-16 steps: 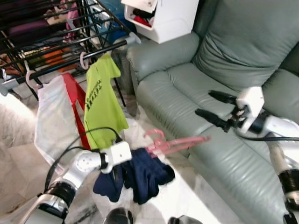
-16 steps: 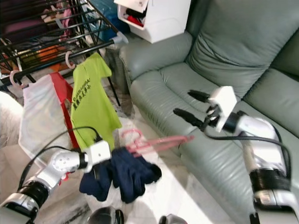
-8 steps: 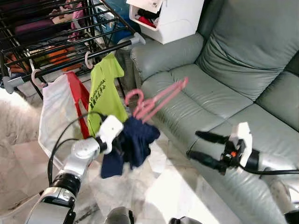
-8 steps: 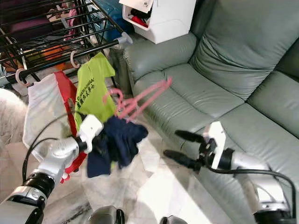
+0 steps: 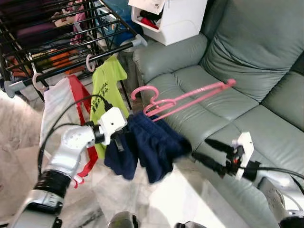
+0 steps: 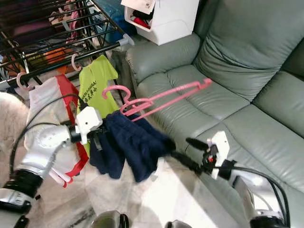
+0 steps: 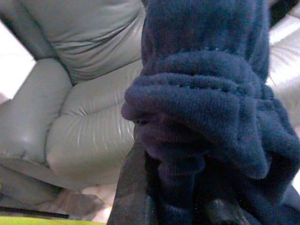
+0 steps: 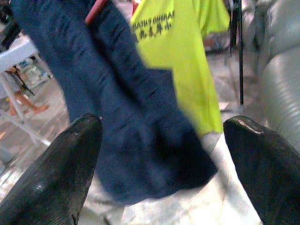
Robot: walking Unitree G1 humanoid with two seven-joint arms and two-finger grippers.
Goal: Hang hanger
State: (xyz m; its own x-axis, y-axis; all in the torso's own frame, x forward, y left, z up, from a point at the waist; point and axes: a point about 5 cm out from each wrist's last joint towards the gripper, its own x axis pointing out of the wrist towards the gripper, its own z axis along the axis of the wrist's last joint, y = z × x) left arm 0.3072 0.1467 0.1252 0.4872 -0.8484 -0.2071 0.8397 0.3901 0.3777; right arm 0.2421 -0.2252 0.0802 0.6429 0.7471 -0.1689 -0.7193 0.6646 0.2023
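Your left claw [image 5: 121,137] is buried in the navy garment [image 5: 152,147], its fingers hidden; it grips that cloth, raised at 9 o'clock. The pink hanger [image 5: 183,97] now lies near level above it, short of the drying rack [image 5: 71,61] at 11 o'clock. Your right claw [image 5: 213,154] stands wide, low at 4 o'clock over the sofa [image 5: 247,71].

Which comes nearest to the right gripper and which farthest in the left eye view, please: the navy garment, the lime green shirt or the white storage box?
From the right gripper, whose fingers are open:
1. Navy garment, just to its left, held up by the left gripper.
2. Lime green shirt, further left, hung on the drying rack.
3. White storage box, far up beyond the sofa arm.
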